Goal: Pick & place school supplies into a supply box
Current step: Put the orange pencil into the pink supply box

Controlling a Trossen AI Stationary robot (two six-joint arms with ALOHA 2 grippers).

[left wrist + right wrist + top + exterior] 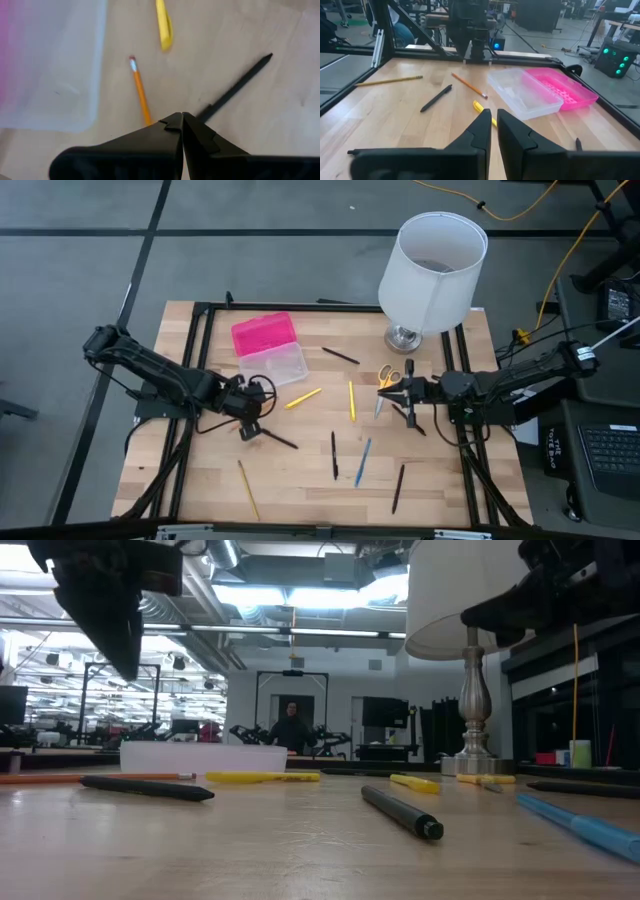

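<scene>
Plastic pens and wooden pencils lie scattered flat across the middle and lower part of the high view, among them a blue pen (363,462) and a yellow pencil (351,400), while the open supply box (268,348) sits upper left of centre; such things look light, stiff and prone to roll, so a pinch across the shaft near its middle seems best. Left gripper (247,426) is pressed together and empty over a black pen (278,439); right gripper (384,391), beside the scissors (388,374), shows a narrow gap between its fingers.

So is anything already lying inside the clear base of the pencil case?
No. In the right wrist view the clear base beside the pink lid shows only bare plastic, with the pens and pencils lying on the table.
</scene>
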